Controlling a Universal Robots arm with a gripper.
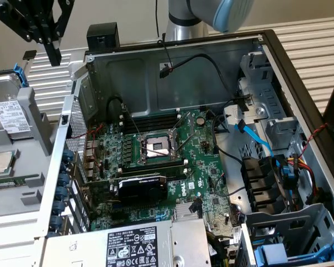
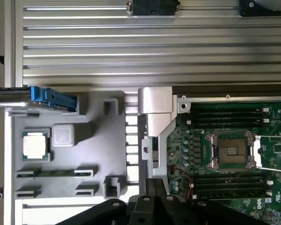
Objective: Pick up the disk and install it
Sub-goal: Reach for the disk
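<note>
The disk is a silver-grey drive with a white label. It stands on edge in a grey holder tray at the exterior view's left, with its blue carrier frame at the upper end. In the wrist view the disk shows edge-on as a thin silver strip ending in the blue frame. My black gripper hangs high above the case's corner, apart from the disk. It is shut, with nothing between the fingers. In the wrist view the gripper sits over the case edge beside the tray.
A square CPU chip lies in the tray. The open computer case holds a motherboard with an open CPU socket, a power supply, drive bays and loose cables. A ribbed aluminium table lies under everything.
</note>
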